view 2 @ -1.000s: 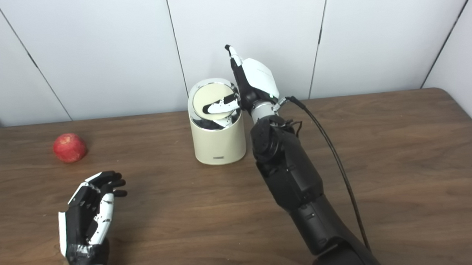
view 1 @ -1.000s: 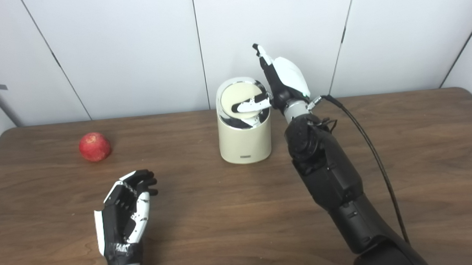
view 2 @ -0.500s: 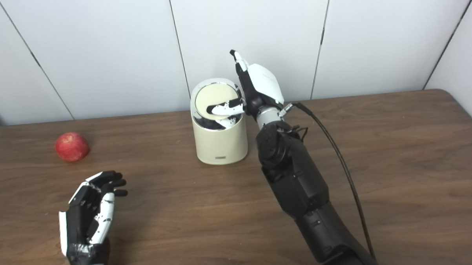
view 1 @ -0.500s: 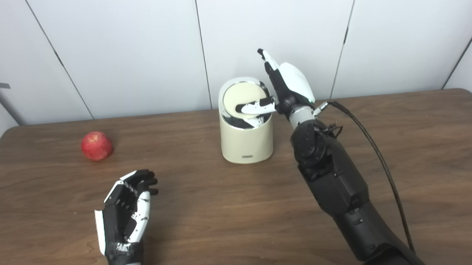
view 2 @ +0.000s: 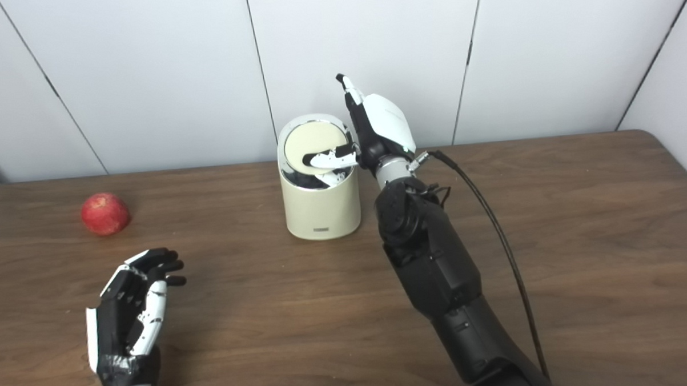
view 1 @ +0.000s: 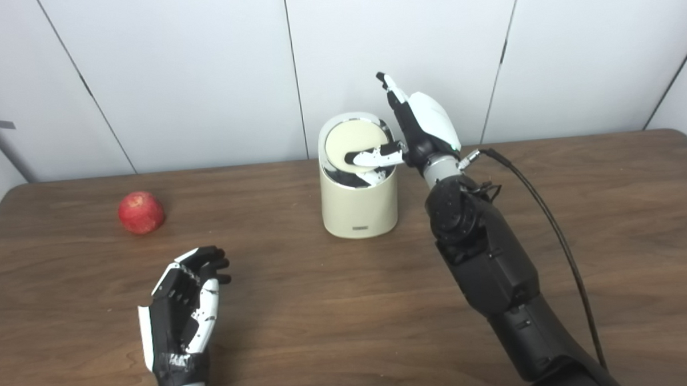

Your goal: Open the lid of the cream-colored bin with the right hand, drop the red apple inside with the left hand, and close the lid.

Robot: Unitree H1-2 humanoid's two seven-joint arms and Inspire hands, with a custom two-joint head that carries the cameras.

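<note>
A: Apple (view 1: 141, 212)?
B: On table (view 1: 324, 308), far left, well apart from bin (view 1: 358, 201).
A: Lid (view 1: 353, 144)?
B: Shut; R hand (view 1: 418, 127) thumb on it, fingers spread, gripping nothing.
A: L hand (view 1: 182, 307)?
B: Near front, released, empty.

Cream bin (view 1: 358, 207) with chrome-rimmed cream lid (view 1: 353, 143); red apple (view 1: 141, 212); black-and-white hands; dark wood-grain table (view 1: 324, 308).
</note>
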